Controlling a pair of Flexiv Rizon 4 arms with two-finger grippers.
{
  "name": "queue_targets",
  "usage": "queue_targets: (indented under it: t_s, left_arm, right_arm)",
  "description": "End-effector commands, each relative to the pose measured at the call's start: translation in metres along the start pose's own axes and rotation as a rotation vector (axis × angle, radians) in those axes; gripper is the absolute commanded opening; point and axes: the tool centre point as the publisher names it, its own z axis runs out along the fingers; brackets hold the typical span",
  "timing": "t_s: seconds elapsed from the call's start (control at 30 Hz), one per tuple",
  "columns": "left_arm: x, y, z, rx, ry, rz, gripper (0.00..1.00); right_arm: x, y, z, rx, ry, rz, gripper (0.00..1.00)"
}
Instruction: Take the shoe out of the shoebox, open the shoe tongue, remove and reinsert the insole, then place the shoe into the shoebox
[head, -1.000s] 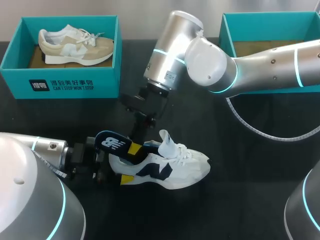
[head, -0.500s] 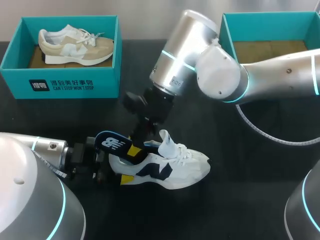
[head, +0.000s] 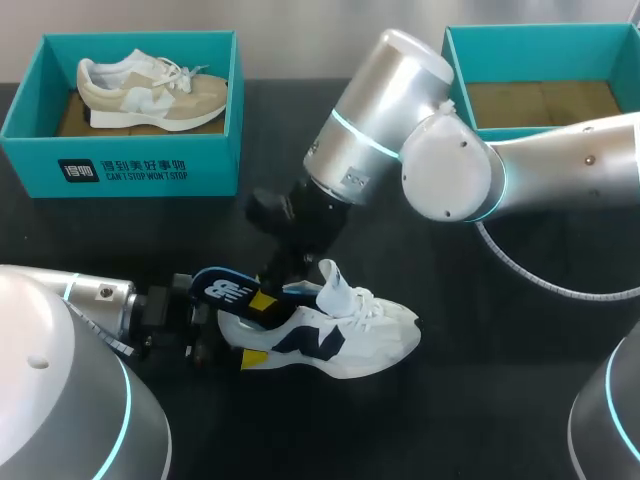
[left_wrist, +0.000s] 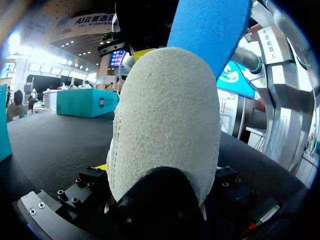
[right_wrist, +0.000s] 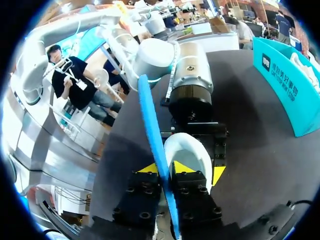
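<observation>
A white shoe (head: 345, 335) with navy side marks lies on its sole on the black table, toe to the right and tongue raised. My left gripper (head: 248, 330) holds its heel (left_wrist: 165, 125) from both sides with the jaws spread wide. A blue insole (head: 222, 289) slants up out of the heel opening toward the left. My right gripper (head: 266, 299) reaches down from the right arm and is shut on the insole (right_wrist: 152, 130). In the right wrist view the yellow tips (right_wrist: 166, 167) pinch the thin insole edge, with the shoe heel (right_wrist: 192, 152) just beside them.
A teal shoebox (head: 120, 165) at the back left holds a beige shoe (head: 150, 92). A second teal shoebox (head: 455, 70) at the back right shows only its brown floor. The right arm's cable (head: 520, 270) loops over the table right of the shoe.
The right gripper has turned almost in place, and its jaws have narrowed on the insole. The insole has hardly moved. The left arm and shoe stay still.
</observation>
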Motion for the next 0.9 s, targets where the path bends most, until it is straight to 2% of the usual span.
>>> queue_targets:
  t_s: [0.03,0.23,0.5,0.6,0.9]
  left_arm:
    - [-0.002,0.004,0.002,-0.001,-0.002,0.0,0.0]
    - [-0.002,0.004,0.002,-0.001,-0.002,0.0,0.0]
    - [-0.002,0.004,0.002,-0.001,-0.002,0.0,0.0]
    - [-0.002,0.004,0.002,-0.001,-0.002,0.0,0.0]
    - [-0.002,0.004,0.002,-0.001,-0.002,0.0,0.0]
  right_arm:
    - [0.003,-0.001,0.001,-0.009,-0.015,0.001,0.0]
    - [0.003,0.003,-0.002,-0.024,-0.029,-0.007,0.0]
    - [0.002,0.021,-0.008,-0.04,-0.047,-0.044,0.0]
    - [0.004,0.03,-0.011,-0.099,-0.048,-0.066,0.0]
    - [0.004,0.03,-0.011,-0.099,-0.048,-0.066,0.0]
